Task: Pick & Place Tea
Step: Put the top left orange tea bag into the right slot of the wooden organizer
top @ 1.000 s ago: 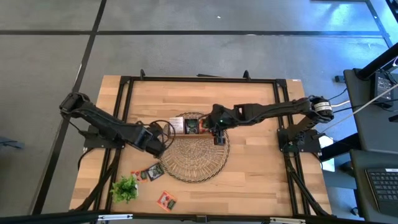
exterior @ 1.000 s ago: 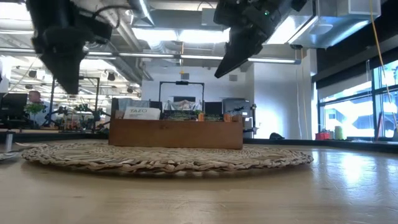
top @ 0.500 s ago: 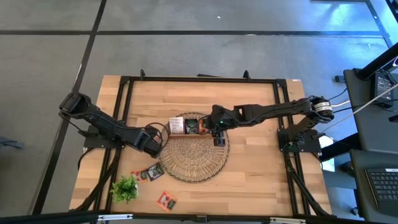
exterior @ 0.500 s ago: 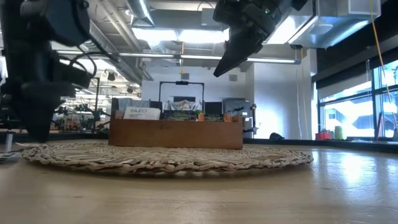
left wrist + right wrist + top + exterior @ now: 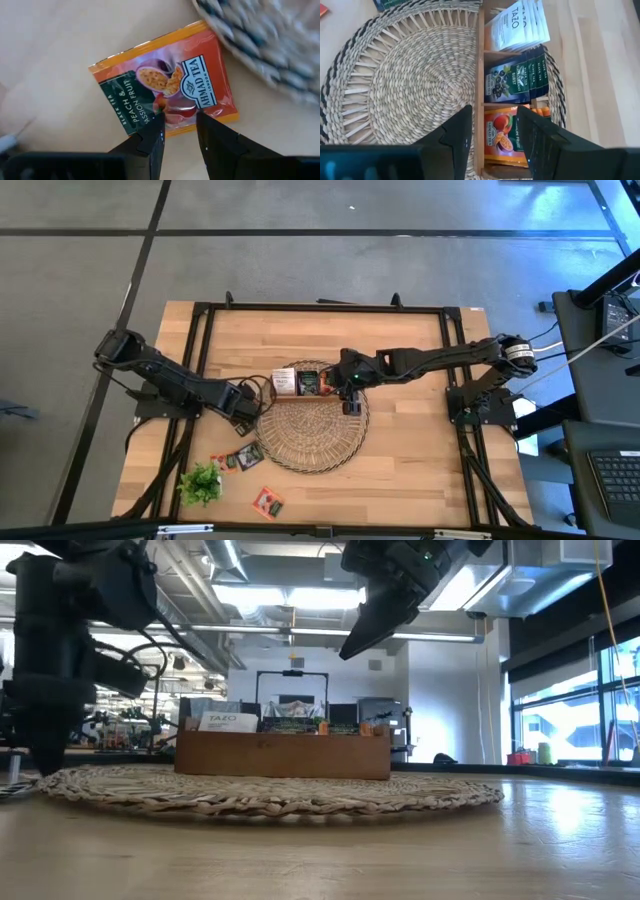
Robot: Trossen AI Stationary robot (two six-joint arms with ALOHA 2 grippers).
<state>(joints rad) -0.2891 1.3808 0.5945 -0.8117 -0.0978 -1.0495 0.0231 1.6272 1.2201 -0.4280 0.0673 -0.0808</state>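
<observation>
The left gripper (image 5: 179, 131) hangs low, fingers spread, over an orange sachet (image 5: 164, 95) lying flat on the desk (image 5: 420, 440) just left of the mat (image 5: 312, 430), apparently lined up to pinch it. Its label reads "AHMAD TEA LONDON", "BLACK TEA", "PEACH & PASSION FRUIT". The right gripper (image 5: 492, 131) waits spread and empty above the tray (image 5: 480, 75) on the mat's far edge. The tray sorts sachets by kind: white "TAZO" (image 5: 514, 27), dark ones (image 5: 512, 77), orange ones (image 5: 506, 137), so the orange compartment looks like this sachet's place.
</observation>
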